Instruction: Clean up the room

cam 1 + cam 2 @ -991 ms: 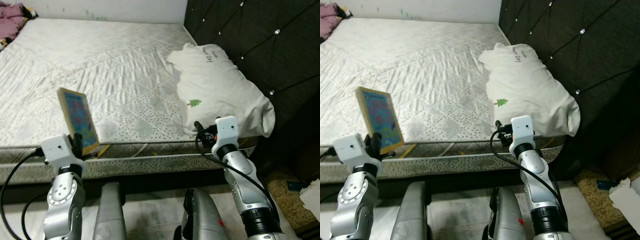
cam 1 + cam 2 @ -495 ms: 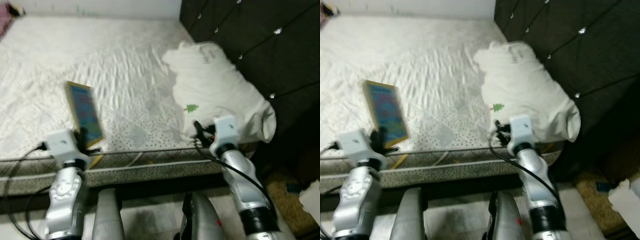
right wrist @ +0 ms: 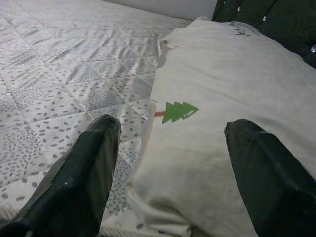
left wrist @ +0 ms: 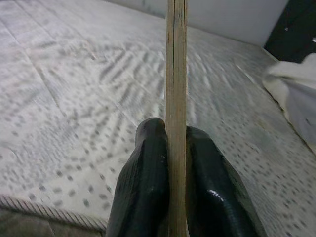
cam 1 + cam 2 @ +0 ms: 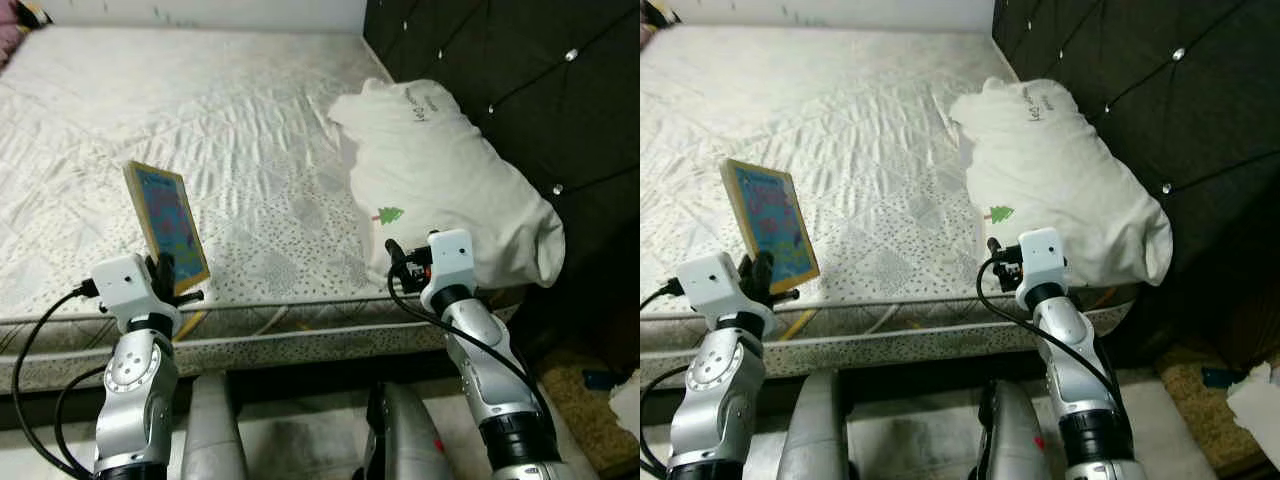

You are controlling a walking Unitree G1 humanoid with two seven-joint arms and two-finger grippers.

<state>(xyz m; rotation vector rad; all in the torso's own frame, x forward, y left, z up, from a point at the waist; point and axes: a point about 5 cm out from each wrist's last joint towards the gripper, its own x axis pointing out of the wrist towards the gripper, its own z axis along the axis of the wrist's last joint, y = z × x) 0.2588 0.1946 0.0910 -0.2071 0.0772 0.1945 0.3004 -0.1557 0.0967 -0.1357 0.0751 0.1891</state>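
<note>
Both grippers have shifted a little, the left gripper [image 5: 165, 275] keeps that thin wooden-framed colourful picture board [image 5: 167, 227] upright over the mattress edge. From the left wrist, both black fingers [image 4: 143, 190] pinch its edge. Right wrist: right gripper [image 3: 168, 168] spread wide, hovering just before the white pillow with a green tree print [image 3: 232, 113] on the quilted white mattress [image 3: 64, 74].

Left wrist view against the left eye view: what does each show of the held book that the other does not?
The left wrist view shows the book edge-on, a thin upright strip pinched between the left gripper's two black fingers. The left eye view shows its colourful blue cover with a yellowish border, held upright above the near edge of the mattress. Both show the quilted mattress and the white pillow.
</note>
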